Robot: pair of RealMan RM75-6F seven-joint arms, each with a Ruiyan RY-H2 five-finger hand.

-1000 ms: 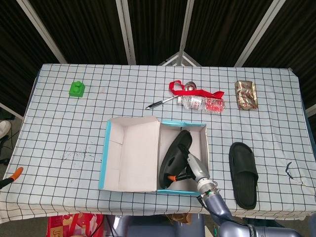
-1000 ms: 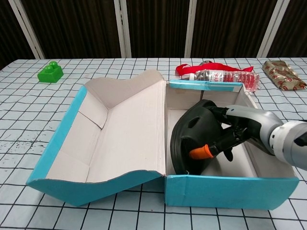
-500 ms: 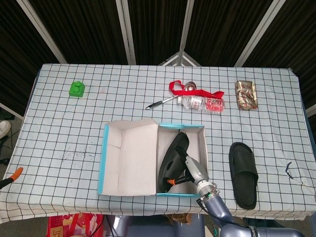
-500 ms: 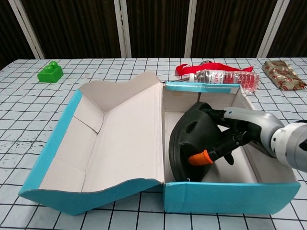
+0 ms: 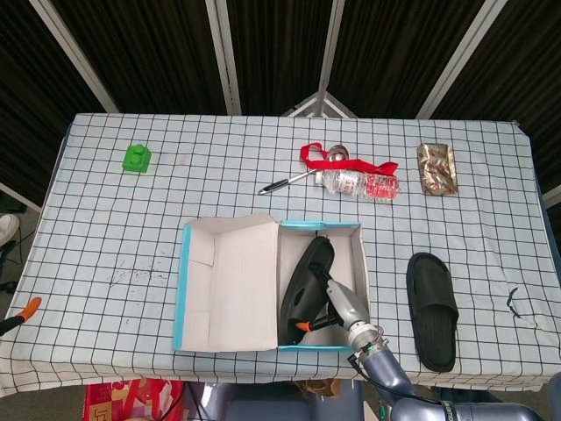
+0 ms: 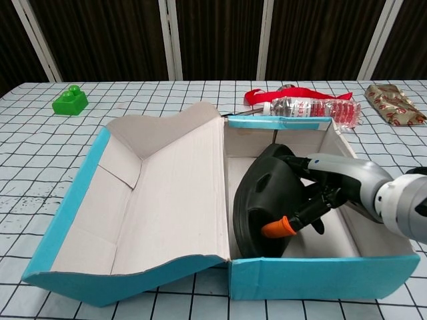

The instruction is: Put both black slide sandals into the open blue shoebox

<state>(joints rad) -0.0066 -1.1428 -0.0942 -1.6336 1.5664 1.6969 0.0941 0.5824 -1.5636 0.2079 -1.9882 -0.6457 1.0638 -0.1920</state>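
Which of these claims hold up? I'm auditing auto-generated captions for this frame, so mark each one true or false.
1. The right hand holds a black sandal inside the blue shoebox. True.
2. Both sandals are in the box. False: the second sandal lies on the table to the box's right.
3. The sandal in the box lies flat on its sole. False: it stands on edge.
4. A green block sits near the table's far left corner. True.
5. The box lid is closed. False: it hangs open to the left.
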